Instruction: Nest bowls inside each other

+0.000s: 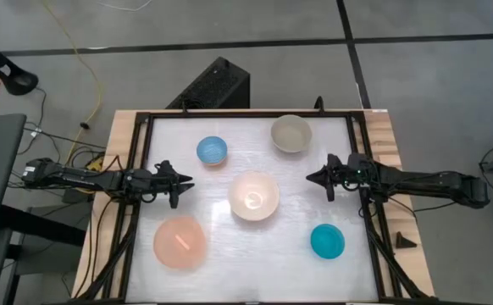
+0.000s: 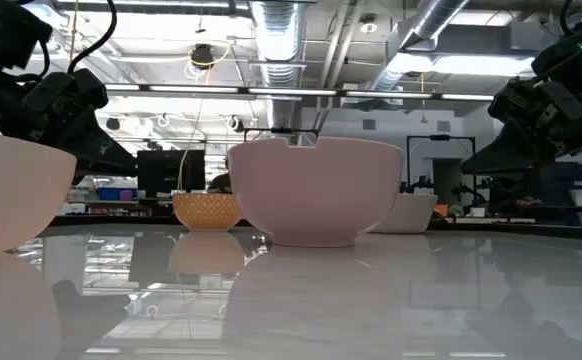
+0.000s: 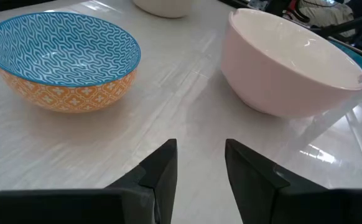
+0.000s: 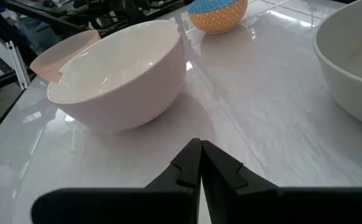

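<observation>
Five bowls stand apart, upright on their bases, on the white table. The cream-white bowl (image 1: 253, 196) is in the middle, the salmon-pink bowl (image 1: 180, 242) near left, and the teal bowl (image 1: 327, 241) near right. At the far side stand the grey-beige bowl (image 1: 290, 133) and the small blue bowl (image 1: 212, 150), orange outside (image 3: 63, 59). My left gripper (image 1: 187, 180) hovers left of the cream bowl (image 3: 293, 62), open (image 3: 199, 158), with nothing between its fingers. My right gripper (image 1: 310, 178) hovers right of the cream bowl (image 4: 119, 74), shut (image 4: 199, 155) on nothing.
A black frame (image 1: 246, 114) runs around the tabletop, with wooden strips along the left and right sides. A small black block (image 1: 405, 241) lies on the right strip. Bare table (image 1: 255, 263) lies between the pink and teal bowls.
</observation>
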Controlling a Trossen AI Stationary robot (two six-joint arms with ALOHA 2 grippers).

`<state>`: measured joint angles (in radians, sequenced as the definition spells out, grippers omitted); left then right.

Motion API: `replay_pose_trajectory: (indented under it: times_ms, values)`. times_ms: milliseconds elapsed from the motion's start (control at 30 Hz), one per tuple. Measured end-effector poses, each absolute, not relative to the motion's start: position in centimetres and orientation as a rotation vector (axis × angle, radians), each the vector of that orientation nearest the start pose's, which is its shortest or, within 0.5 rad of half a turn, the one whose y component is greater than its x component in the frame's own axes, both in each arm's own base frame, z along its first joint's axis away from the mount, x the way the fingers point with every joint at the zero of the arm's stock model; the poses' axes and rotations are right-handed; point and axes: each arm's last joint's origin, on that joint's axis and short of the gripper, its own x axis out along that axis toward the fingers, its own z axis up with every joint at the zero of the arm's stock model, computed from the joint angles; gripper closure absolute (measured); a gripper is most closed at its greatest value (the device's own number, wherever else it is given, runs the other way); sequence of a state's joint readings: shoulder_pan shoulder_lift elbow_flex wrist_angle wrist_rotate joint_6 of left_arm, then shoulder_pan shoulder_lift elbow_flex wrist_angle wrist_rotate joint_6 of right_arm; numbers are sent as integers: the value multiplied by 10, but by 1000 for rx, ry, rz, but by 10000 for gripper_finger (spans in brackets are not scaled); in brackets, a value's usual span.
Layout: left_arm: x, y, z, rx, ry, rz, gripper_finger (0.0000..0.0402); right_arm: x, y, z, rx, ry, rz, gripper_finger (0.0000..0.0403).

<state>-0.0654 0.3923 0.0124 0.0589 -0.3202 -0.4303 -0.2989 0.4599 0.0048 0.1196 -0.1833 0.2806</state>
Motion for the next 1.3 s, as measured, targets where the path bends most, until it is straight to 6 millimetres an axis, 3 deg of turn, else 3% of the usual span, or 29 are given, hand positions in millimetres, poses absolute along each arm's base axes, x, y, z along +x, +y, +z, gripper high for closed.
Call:
replay_pose_trajectory:
  times_ms: [433, 500, 667, 800, 1000, 1167, 1300]
  values:
    - [117, 1, 139, -366, 255, 316, 278, 117, -31, 137, 314, 295, -153, 358]
    - [117, 1, 141, -503, 225, 317, 278, 119, -31, 141, 389, 244, -162, 358]
    - [120, -1, 153, -1193, 47, 254, 278, 124, -38, 176, 377, -57, -214, 358]
    - [121, -2, 156, -1280, 19, 224, 278, 135, -38, 217, 355, -157, -171, 358]
    - [122, -2, 160, -1252, -15, 194, 278, 177, -30, 267, 261, -76, -95, 358]
    - [122, -4, 157, -1196, 71, 133, 278, 233, -19, 303, 216, -42, -20, 358]
    - [122, -6, 157, -1117, 143, 88, 278, 283, -7, 326, 280, -43, 41, 358]
